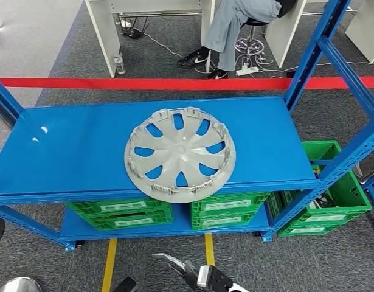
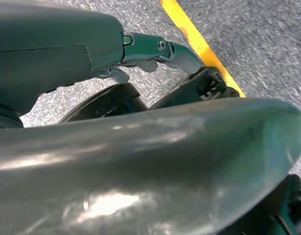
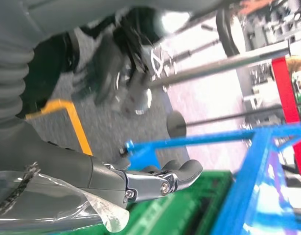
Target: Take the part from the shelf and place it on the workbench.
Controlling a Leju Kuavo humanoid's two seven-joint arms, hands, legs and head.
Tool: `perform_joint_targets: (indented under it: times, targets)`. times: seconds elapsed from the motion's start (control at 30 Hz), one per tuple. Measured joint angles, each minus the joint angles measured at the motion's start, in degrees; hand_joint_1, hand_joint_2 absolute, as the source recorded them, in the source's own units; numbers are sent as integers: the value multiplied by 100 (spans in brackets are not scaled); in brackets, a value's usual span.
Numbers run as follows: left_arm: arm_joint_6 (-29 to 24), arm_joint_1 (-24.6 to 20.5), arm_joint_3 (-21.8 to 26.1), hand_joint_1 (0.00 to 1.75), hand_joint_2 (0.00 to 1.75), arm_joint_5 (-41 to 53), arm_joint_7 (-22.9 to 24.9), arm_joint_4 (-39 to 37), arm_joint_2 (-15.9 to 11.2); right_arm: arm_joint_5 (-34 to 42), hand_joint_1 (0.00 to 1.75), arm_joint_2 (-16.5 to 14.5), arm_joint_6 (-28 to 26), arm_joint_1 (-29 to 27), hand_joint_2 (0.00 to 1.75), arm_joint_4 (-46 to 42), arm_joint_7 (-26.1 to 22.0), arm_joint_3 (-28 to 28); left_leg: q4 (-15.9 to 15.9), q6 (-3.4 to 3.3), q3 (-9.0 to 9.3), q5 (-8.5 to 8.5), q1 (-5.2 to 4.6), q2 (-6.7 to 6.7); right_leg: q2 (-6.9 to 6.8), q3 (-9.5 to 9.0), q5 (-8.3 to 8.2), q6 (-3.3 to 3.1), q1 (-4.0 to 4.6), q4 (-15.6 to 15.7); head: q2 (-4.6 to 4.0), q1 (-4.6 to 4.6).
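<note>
The left hand appears in the left wrist view as a grey cover with dark fingers reaching out straight and close together over grey carpet and a yellow floor line. Nothing lies between those fingers. A broad, glossy curved surface crosses that view beneath the hand; what it is cannot be told.

In the head view, the blue shelf stands ahead of the fingers, its upper deck well apart from them. Green crates sit on the lower deck, beyond the fingertips and below the deck that carries the part. The grey wheel cover, the part to be taken, lies flat on the upper deck near its front edge, its near rim slightly overhanging that edge. It is untouched, well beyond the fingers of either hand.

The right hand enters at the bottom of the head view, its fingers extended mostly to the left, lying side by side, holding nothing. In the right wrist view they point toward the blue frame and a green crate, apart from both.

Past the shelf, a red barrier belt stretches above the carpet. Farther off, a seated person's legs show beside white desks. More green crates stand to the right of the shelf.
</note>
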State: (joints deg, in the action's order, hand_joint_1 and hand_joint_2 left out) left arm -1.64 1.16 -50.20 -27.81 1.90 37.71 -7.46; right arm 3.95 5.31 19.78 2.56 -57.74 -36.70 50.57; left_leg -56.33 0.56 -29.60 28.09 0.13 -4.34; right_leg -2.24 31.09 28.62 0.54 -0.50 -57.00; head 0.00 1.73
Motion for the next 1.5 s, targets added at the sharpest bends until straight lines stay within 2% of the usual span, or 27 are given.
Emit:
perform_joint_targets:
  times: [0.43, 1.0, 1.17, 1.23, 1.33, 1.5]
  targets:
    - [-608, -124, -503, 0, 0, -40, -643, -1071, 602, -1148, 0, 58, -1723, -224, 175, -1232, 295, -210, 0, 0, 0, 0, -2, 0, -1, -2, 0, 0, -2, 0, 0, 0]
    - [-1203, -229, -961, 0, 0, -47, -1095, -1586, 900, -3327, 0, 68, -4556, -420, 175, -2324, 737, -235, 0, -1, 0, 0, -3, 0, -1, -2, 0, 0, -2, 0, 0, -1]
    - [-1279, -248, -1012, 0, 0, -27, -1167, -1633, 923, -3748, 0, 72, -5029, -443, 175, -2446, 843, -239, 0, -1, -1, 0, -3, 0, -1, -1, 0, 0, -2, 0, 0, -2]
    - [-1306, -260, -1039, 0, 0, 14, -1221, -1652, 936, -4233, 0, 72, -5355, -428, 175, -2455, 965, -255, 0, -1, -1, 0, -3, 0, -1, -1, 0, 0, -2, 0, 0, -1]
    - [-1361, -291, -1121, 0, 0, 109, -1315, -1693, 957, -5436, 0, 59, -5746, -451, 175, -2467, 1184, -375, 0, -1, 0, 0, -3, 1, -3, -1, 0, 0, -3, 0, 0, -1]
    - [-1442, -348, -1261, 0, 0, 218, -1434, -1786, 1007, -7018, 0, -180, -5779, -684, 175, -2519, 1335, -931, 0, -1, -2, 0, -3, 3, -4, -1, 0, 0, -2, 0, 0, -3]
